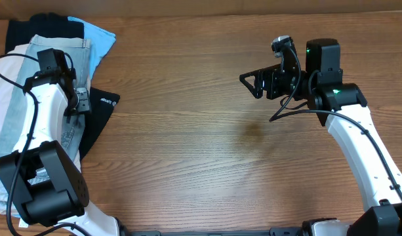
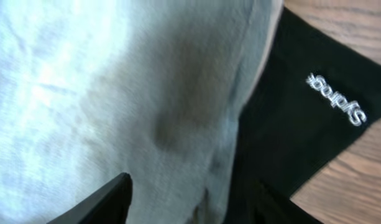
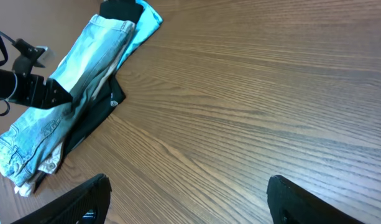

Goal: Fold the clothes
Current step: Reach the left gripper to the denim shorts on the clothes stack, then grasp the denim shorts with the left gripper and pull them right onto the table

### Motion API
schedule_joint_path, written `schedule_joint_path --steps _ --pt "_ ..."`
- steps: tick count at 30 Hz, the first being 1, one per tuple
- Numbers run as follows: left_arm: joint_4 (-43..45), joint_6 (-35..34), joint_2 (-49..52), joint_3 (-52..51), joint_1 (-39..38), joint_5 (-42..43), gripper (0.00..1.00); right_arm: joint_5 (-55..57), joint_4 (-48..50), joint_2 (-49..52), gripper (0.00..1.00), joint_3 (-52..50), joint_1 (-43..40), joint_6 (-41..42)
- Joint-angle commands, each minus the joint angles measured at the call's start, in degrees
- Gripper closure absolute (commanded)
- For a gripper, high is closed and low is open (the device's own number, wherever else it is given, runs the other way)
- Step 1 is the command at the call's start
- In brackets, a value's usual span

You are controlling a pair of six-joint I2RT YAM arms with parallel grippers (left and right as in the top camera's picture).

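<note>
The clothes, light blue faded denim shorts (image 1: 82,56), lie on top of a pile at the table's left edge; the right wrist view shows them as a long strip (image 3: 84,68). My left gripper (image 1: 79,105) is down on their right edge. In the left wrist view the denim (image 2: 115,93) fills most of the picture. The left gripper (image 2: 190,208) has its jaws apart: one finger over the denim, the other over a black garment, with a small pucker of denim between them. My right gripper (image 1: 250,84) hovers open over bare wood, nothing between its fingers (image 3: 84,199).
A black garment with a small white logo (image 2: 333,99) lies under the shorts' right edge (image 1: 103,105). A bright blue shirt (image 1: 99,33), another black piece (image 1: 30,26) and pale beige cloth (image 1: 4,111) are in the same pile. Wooden tabletop (image 1: 201,164) spreads to the right.
</note>
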Motion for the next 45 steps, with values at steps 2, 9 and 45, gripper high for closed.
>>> schedule_joint_path --steps 2,9,45 --pt "3.08 4.42 0.61 -0.72 1.62 -2.08 0.41 -0.31 -0.33 -0.15 0.17 1.92 0.28 0.13" --pt "4.44 5.33 0.63 -1.05 1.77 -0.63 0.45 -0.24 -0.28 -0.15 0.17 1.92 0.28 0.13" --pt "3.72 7.32 5.4 -1.29 1.81 3.26 0.45 2.69 -3.69 -0.15 0.18 1.92 0.26 0.11"
